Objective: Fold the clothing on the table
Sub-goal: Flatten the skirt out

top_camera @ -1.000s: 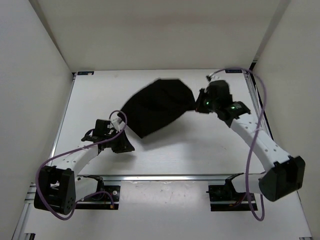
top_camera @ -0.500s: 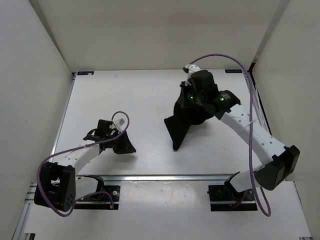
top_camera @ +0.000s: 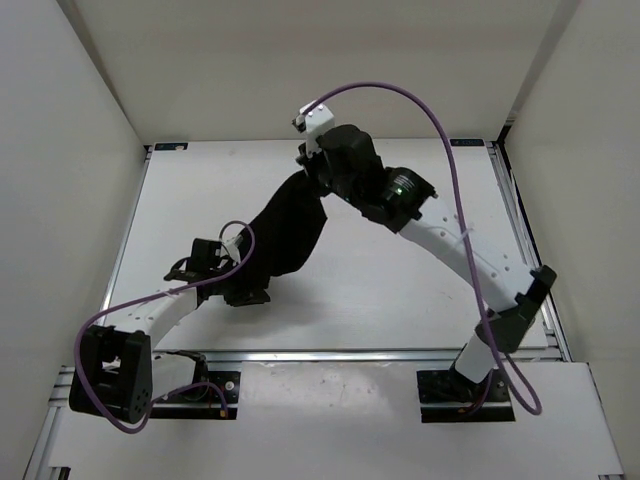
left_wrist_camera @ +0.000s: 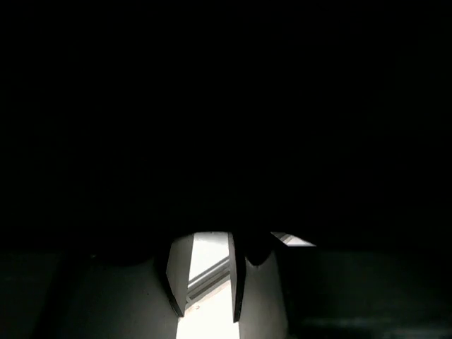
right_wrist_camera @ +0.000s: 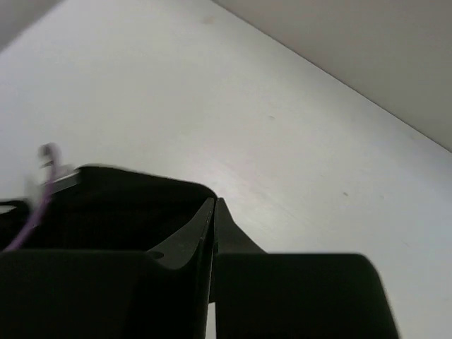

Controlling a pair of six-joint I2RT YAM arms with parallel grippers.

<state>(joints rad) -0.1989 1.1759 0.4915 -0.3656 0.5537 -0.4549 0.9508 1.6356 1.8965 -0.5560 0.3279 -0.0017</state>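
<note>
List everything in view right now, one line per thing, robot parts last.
clothing: one, black, hanging from the right gripper, lower end reaching the left gripper
table: one, white, under everything
rails: several, metal, along the table's edges
walls: three, white, around the table
cables: two, purple, one looping along each arm
arms: two, white and black, bases at the near edge
left gripper: one, black, low over the table's near left; open or shut unclear
right gripper: one, black, raised over the far middle, shut on the clothing
</note>
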